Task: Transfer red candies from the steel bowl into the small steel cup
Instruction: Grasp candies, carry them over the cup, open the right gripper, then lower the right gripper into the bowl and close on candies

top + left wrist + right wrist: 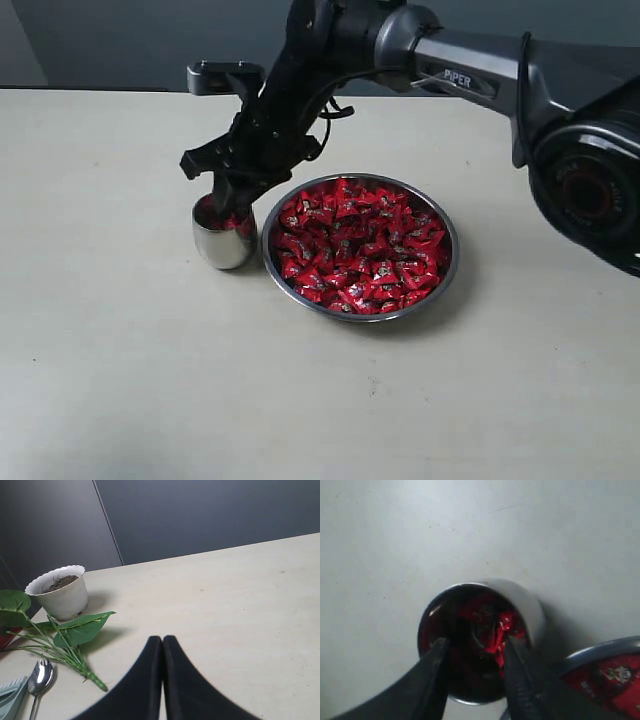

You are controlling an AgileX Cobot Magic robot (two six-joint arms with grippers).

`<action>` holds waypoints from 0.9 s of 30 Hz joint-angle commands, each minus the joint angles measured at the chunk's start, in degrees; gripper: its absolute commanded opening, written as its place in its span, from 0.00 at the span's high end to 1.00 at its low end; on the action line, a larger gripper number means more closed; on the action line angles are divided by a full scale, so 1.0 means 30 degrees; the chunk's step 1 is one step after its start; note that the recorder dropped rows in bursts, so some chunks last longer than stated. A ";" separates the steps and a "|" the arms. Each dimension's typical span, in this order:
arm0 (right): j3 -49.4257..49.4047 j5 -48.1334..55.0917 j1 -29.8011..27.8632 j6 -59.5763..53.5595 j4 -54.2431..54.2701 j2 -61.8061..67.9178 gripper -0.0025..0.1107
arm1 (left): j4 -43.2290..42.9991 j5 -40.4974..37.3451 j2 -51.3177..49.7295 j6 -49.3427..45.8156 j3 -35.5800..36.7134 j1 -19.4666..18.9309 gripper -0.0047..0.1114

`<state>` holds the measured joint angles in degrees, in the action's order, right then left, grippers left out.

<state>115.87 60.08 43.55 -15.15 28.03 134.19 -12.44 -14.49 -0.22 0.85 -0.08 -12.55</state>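
The small steel cup (222,243) stands on the table just left of the steel bowl (452,255), which is heaped with red candies (360,245). My right gripper (228,203) reaches across and hangs right over the cup's mouth. In the right wrist view this gripper (476,642) is open, its fingertips (440,645) dipping inside the cup's rim (530,607). Some red candies (495,625) lie in the cup; none sits between the fingers. The bowl's edge (600,650) shows beside it. My left gripper (162,640) is shut and empty over bare table, outside the exterior view.
The left wrist view shows a white pot of soil (59,592), a green leafy sprig (75,627), a metal spoon (40,677) and a pale green object (10,695). A dark wall runs behind the table.
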 commanded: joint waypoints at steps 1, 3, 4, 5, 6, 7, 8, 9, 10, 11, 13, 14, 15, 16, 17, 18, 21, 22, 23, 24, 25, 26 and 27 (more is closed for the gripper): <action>0.0178 -0.0033 -0.0203 0.0748 -0.2228 -0.1144 0.66 | -0.0085 0.0252 0.0075 0.0071 0.0027 0.0055 0.96; 0.0178 0.0332 -0.0529 0.0748 -0.2794 -0.1566 0.66 | -0.0085 0.0252 0.0075 0.0071 0.0027 0.0055 0.96; 0.0178 0.0574 -0.0699 0.0748 -0.2974 -0.1668 0.66 | -0.0085 0.0252 0.0075 0.0071 0.0027 0.0055 0.96; 0.0178 0.0764 -0.0996 0.0799 -0.3063 -0.1852 0.66 | -0.0085 0.0252 0.0075 0.0071 0.0027 0.0055 0.96; 0.0178 0.0946 -0.1305 0.0931 -0.3194 -0.1952 0.66 | -0.0085 0.0252 0.0075 0.0071 0.0027 0.0055 0.96; 0.0178 0.1052 -0.1594 0.1143 -0.3307 -0.1991 0.66 | -0.0085 0.0252 0.0075 0.0071 0.0027 0.0055 0.96; 0.0178 0.1189 -0.1975 0.1233 -0.3309 -0.2035 0.66 | -0.0085 0.0252 0.0075 0.0071 0.0027 0.0055 0.96; 0.0136 0.1286 -0.2336 0.1307 -0.3270 -0.2035 0.66 | -0.0085 0.0252 0.0075 0.0071 0.0027 0.0055 0.96; 0.0102 0.1380 -0.2586 0.1415 -0.3270 -0.1984 0.66 | -0.0085 0.0252 0.0075 0.0071 0.0027 0.0055 0.96; 0.0102 0.1584 -0.2933 0.1498 -0.3239 -0.1908 0.66 | -0.0085 0.0252 0.0075 0.0071 0.0027 0.0055 0.96; 0.0102 0.1935 -0.3229 0.1535 -0.3239 -0.1730 0.66 | -0.0085 0.0252 0.0075 0.0071 0.0027 0.0055 0.96; 0.0102 0.2074 -0.3314 0.1535 -0.3283 -0.1559 0.66 | -0.0085 0.0252 0.0075 0.0071 0.0027 0.0055 0.96; 0.0102 0.2210 -0.3350 0.1535 -0.3426 -0.1432 0.66 | -0.0085 0.0252 0.0075 0.0071 0.0027 0.0055 0.96; 0.0102 0.2321 -0.3350 0.1535 -0.3500 -0.1316 0.66 | -0.0085 0.0252 0.0075 0.0071 0.0027 0.0055 0.96; 0.0102 0.2406 -0.3350 0.1535 -0.3532 -0.1094 0.66 | -0.0085 0.0252 0.0075 0.0071 0.0027 0.0055 0.96; 0.0102 0.2499 -0.3350 0.1535 -0.3532 -0.0908 0.66 | -0.0085 0.0252 0.0075 0.0071 0.0027 0.0055 0.96; 0.0102 0.2757 -0.3273 0.1535 -0.3485 -0.0238 0.66 | -0.0085 0.0252 0.0075 0.0071 0.0027 0.0055 0.96; 0.0102 0.2790 -0.3273 0.1535 -0.3412 -0.0081 0.66 | -0.0085 0.0252 0.0075 0.0071 0.0027 0.0055 0.96; 0.0102 0.2844 -0.3273 0.1535 -0.3294 0.0117 0.66 | -0.0085 0.0252 0.0075 0.0071 0.0027 0.0055 0.96; 0.0102 0.2844 -0.3273 0.1535 -0.3202 0.0330 0.66 | -0.0085 0.0252 0.0075 0.0071 0.0027 0.0055 0.96; 0.0102 0.2844 -0.3273 0.1535 -0.3202 0.0431 0.66 | -0.0085 0.0252 0.0075 0.0071 0.0027 0.0055 0.96; 0.0102 0.2768 -0.3273 0.1535 -0.3202 0.0524 0.66 | -0.0085 0.0252 0.0075 0.0071 0.0027 0.0055 0.96; 0.0102 0.2717 -0.3273 0.1535 -0.3202 0.0621 0.66 | -0.0085 0.0252 0.0075 0.0071 0.0027 0.0055 0.96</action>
<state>116.01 68.23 33.85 -10.44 18.13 135.58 -12.44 -14.49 -0.22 0.85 -0.08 -12.55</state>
